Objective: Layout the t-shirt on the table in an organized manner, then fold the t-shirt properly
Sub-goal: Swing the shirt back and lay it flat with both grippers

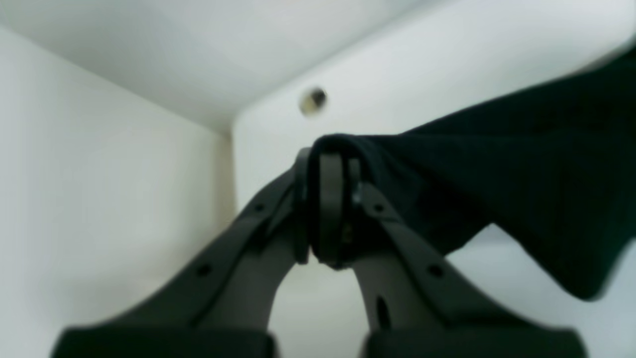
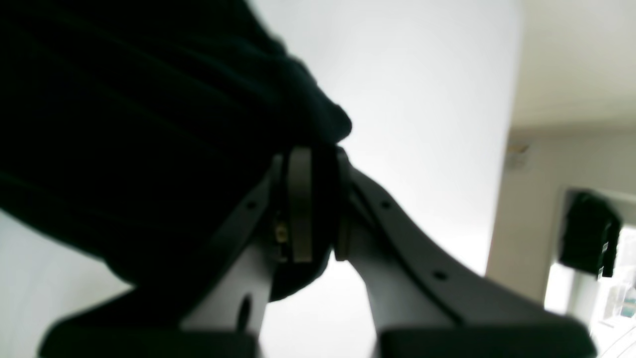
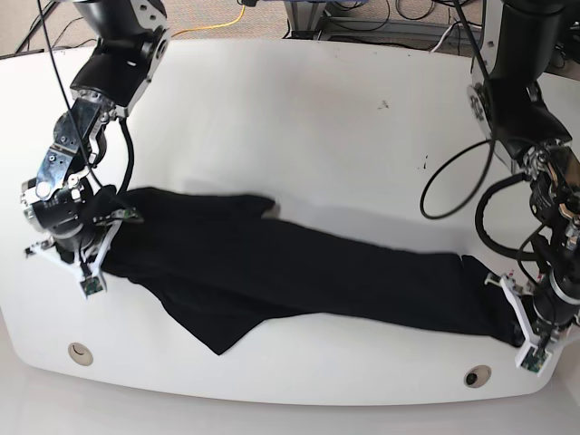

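Observation:
The black t-shirt (image 3: pixel 272 263) is stretched in a long band across the near part of the white table (image 3: pixel 299 118), held at both ends. In the base view my right gripper (image 3: pixel 111 216) at the left is shut on the shirt's left end. My left gripper (image 3: pixel 501 292) at the right is shut on the other end. The left wrist view shows the left gripper (image 1: pixel 330 199) pinching a fold of the t-shirt (image 1: pixel 521 189). In the right wrist view the right gripper (image 2: pixel 313 204) clamps the black t-shirt (image 2: pixel 124 124), which drapes to the left.
Two small round holes (image 3: pixel 80 352) (image 3: pixel 477 375) sit near the table's front edge; one hole (image 1: pixel 313 101) shows in the left wrist view. Black cables (image 3: pixel 453 181) loop beside the arm at the right. Floor and cables lie beyond the far edge.

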Controlling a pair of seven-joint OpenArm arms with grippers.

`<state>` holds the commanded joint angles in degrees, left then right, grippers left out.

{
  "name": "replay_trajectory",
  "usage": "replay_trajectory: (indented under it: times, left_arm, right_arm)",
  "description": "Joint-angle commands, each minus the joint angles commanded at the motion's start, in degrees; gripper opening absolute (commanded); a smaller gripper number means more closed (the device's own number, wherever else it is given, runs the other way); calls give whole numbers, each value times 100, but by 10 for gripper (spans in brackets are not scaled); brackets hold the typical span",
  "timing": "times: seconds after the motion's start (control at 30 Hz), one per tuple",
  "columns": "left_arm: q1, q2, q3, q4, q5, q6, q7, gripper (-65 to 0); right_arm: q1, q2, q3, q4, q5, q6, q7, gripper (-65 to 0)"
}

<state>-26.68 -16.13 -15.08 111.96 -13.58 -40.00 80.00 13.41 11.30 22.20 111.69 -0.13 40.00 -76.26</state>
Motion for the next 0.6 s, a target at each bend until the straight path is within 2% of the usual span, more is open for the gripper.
replay_trajectory:
  times: [0.3, 0.6]
  left_arm:
    - [1820, -9, -132, 141, -9, 0, 0, -646]
    - [3191, -18, -211, 141, 0, 0, -13, -646]
  right_arm:
    - [-1020, -193, -44, 114, -26, 0, -9, -629]
    - [-1380, -176, -44, 114, -35, 0, -9, -629]
